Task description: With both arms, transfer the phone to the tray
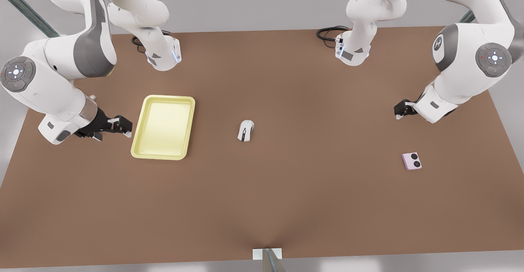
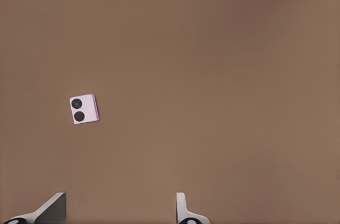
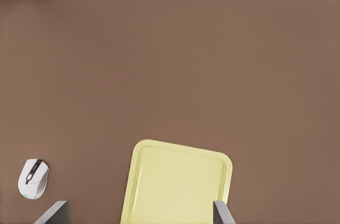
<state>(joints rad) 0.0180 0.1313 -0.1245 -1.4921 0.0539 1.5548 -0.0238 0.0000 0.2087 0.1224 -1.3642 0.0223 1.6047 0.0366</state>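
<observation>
Here, two tools hang over the brown counter [image 1: 286, 206], both spread wide and grasping nothing. The left tool [image 1: 399, 112] is at the front view's right edge, upper half; its wrist view shows two pale fingertips [image 2: 50, 209] well apart. The right tool [image 1: 123, 126] sits at mid-left of the front view, just beside the tray's [image 1: 141, 151] short... long left rim, not touching it.

One phone [image 1: 412, 161] lies flat at the front view's lower right, two black circles up, below the left tool and well apart from the tray. One white mouse [image 1: 245, 130] rests near centre, between tray and phone.

The left wrist view adds the phone [image 2: 84, 109]; the right wrist view adds tray [image 3: 141, 152] and mouse [image 3: 33, 178]. I can read no writing anywhere.
</observation>
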